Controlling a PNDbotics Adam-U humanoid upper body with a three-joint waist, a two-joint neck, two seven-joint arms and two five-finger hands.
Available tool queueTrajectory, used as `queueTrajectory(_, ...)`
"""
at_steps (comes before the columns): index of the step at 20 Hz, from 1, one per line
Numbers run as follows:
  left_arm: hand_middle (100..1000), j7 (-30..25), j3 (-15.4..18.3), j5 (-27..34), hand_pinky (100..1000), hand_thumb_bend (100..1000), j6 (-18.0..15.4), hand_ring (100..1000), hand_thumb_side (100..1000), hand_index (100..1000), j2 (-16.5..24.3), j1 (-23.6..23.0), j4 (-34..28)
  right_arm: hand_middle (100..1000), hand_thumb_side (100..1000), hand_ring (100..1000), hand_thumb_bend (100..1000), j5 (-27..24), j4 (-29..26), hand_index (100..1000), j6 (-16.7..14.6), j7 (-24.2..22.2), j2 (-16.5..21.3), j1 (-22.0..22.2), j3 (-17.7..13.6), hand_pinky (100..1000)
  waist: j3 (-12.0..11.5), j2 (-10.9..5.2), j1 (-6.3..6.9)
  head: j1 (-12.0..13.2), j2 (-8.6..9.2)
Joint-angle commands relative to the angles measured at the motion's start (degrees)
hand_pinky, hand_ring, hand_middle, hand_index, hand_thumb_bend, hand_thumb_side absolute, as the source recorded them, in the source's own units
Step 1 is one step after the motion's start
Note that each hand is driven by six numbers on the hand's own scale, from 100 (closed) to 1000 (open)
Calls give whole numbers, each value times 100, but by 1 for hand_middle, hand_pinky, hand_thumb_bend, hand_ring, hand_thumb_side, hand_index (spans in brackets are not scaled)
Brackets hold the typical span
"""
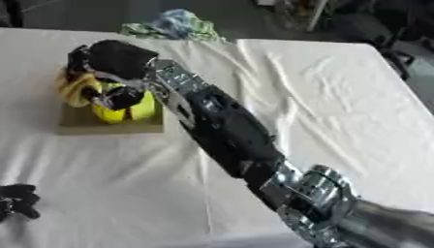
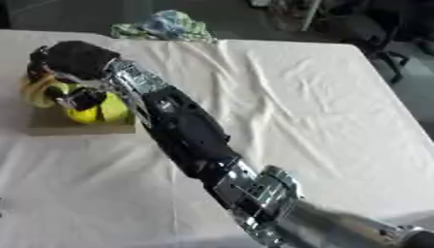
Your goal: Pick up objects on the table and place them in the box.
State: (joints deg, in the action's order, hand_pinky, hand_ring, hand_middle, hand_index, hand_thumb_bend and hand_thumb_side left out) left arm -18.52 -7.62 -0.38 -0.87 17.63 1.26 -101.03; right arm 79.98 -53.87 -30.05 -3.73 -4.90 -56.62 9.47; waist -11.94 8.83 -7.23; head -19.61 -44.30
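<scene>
Right hand [image 1: 115, 60] over the box [image 1: 81, 125] near the table's [image 1: 322, 97] far-left corner.
Fingers [image 1: 118, 99] curled onto yellow-tan object [image 1: 140, 109] above the box; left hand [image 1: 17, 201] rests at the near-left edge. Risk: releasing off-centre, the object could tip over the low rim.

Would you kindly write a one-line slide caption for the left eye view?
Right hand reaches across the white-clothed table over yellow objects in the flat cardboard box.

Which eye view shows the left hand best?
Left eye view. The left hand shows there as a dark shape at the lower left edge, resting on the white table. The right eye view shows next to nothing of it at its left edge. Whether its fingers are open or curled cannot be told.
</scene>
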Motion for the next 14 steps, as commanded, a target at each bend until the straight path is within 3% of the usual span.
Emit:
queueTrajectory(1, 573, -40, -26, -34, 806, 100, 13, 513, 1000, 725, 43, 31, -1, 310, 100, 607, 100, 426, 27, 445, 28, 100, -119, -81, -88, 648, -20, -82, 17, -37, 19)
queueTrajectory(6, 573, -47, -25, -26, 807, 100, 12, 512, 1000, 725, 39, 44, -4, 358, 114, 639, 102, 1033, 131, 507, 286, 229, -234, -25, -184, 676, -54, -81, 31, -65, 19)
queueTrajectory(10, 573, -55, -32, -24, 807, 100, 16, 512, 1000, 725, 31, 46, -1, 433, 161, 689, 183, 1544, 145, 591, 484, 475, -258, 4, -185, 704, -56, -93, 26, -65, 19)
queueTrajectory(14, 573, -55, -28, -24, 807, 100, 13, 511, 1000, 725, 31, 47, -2, 499, 380, 738, 268, 1950, 127, 669, 563, 760, -262, 5, -163, 732, -51, -93, 28, -66, 19)
